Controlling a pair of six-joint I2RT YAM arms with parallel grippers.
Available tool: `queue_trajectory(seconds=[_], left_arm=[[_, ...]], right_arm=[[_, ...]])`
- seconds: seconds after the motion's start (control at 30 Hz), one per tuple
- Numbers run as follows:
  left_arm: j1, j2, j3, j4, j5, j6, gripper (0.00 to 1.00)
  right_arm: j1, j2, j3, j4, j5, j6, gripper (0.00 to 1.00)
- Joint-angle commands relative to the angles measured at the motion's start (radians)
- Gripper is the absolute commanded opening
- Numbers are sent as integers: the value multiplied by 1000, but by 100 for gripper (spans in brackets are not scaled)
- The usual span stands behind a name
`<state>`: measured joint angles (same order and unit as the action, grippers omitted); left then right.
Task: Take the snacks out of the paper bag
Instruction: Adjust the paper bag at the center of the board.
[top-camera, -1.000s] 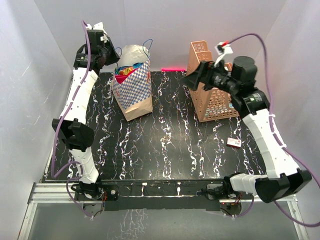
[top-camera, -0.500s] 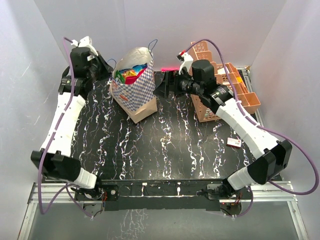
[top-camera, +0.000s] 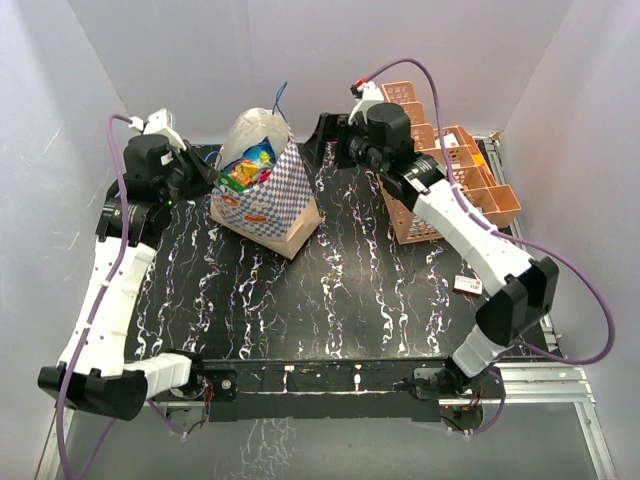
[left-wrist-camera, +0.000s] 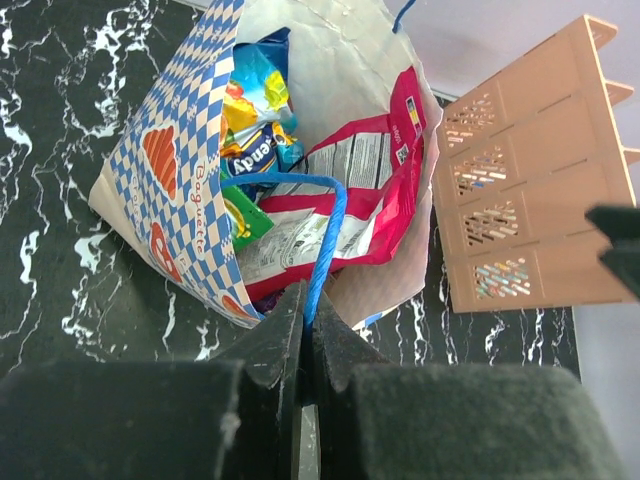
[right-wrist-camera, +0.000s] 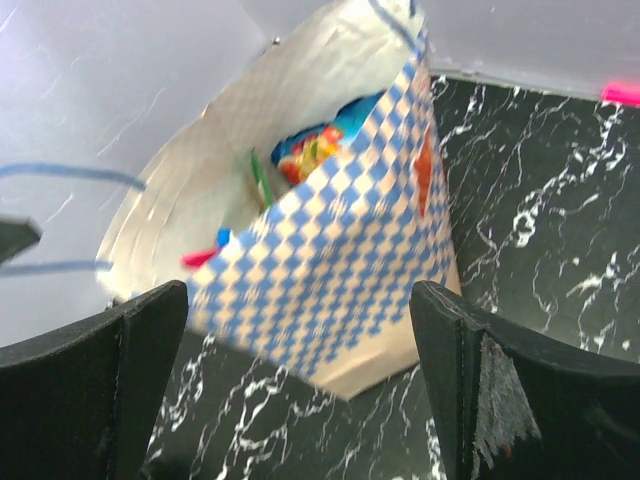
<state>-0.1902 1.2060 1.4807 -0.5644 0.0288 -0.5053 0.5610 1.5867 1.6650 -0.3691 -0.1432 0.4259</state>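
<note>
The paper bag (top-camera: 272, 196) stands at the back left and leans towards the left arm. Its mouth is open, and the snacks (top-camera: 245, 172) show inside. In the left wrist view, the bag (left-wrist-camera: 165, 190) holds a large red packet (left-wrist-camera: 385, 185), a blue one (left-wrist-camera: 255, 85) and a green one (left-wrist-camera: 240, 218). My left gripper (left-wrist-camera: 308, 310) is shut on the bag's blue cord handle (left-wrist-camera: 325, 235); from above it (top-camera: 203, 172) sits at the bag's left rim. My right gripper (top-camera: 318, 145) is open and empty just right of the bag. In its wrist view the bag (right-wrist-camera: 345, 260) lies between the spread fingers (right-wrist-camera: 110, 385).
An orange plastic lattice rack (top-camera: 440, 195) stands at the back right, close behind the right arm, and also shows in the left wrist view (left-wrist-camera: 530, 215). A small red-and-white card (top-camera: 468, 285) lies on the table at the right. White walls close in on three sides.
My left gripper has swung forward and left with the cord handle, tipping the bag towards it. My right gripper has moved left and back to the bag's right side.
</note>
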Motion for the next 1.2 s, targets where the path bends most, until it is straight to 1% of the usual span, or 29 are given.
queue_trajectory(seconds=[0.0,0.1,0.23,0.33,0.5,0.57,0.67,0.77,0.87,0.97,1.07,1.1,1.17], left_arm=[[-18,-141,-20,-4,0,1,0],[-25,-191,-59,-40,-40,23,0],[-33,-247,-93,-94,-152,77,0],[-43,-274,-106,-114,-206,103,0],[-74,-289,-109,-122,-241,114,0],[-86,-293,-115,-119,-249,116,0],[-101,-293,-120,-118,-261,114,0],[-108,-292,-120,-120,-271,106,0],[-109,-289,-116,-131,-302,79,0],[-109,-279,-119,-127,-302,60,0],[-109,-258,-114,-116,-280,59,0],[-110,-247,-107,-117,-281,60,0],[-110,-229,-84,-122,-303,59,0]], right_arm=[[5,116,119,124,60,4,98],[11,220,228,134,60,8,98],[24,334,336,171,47,45,98],[43,403,387,246,30,62,96],[56,506,462,355,18,86,92],[57,537,469,409,15,85,89],[56,591,528,401,38,111,85],[57,637,599,394,9,144,76],[57,648,613,412,7,157,64],[55,628,599,426,35,132,45],[51,580,560,435,54,94,17],[50,558,544,435,56,84,10],[47,500,493,432,57,66,8]])
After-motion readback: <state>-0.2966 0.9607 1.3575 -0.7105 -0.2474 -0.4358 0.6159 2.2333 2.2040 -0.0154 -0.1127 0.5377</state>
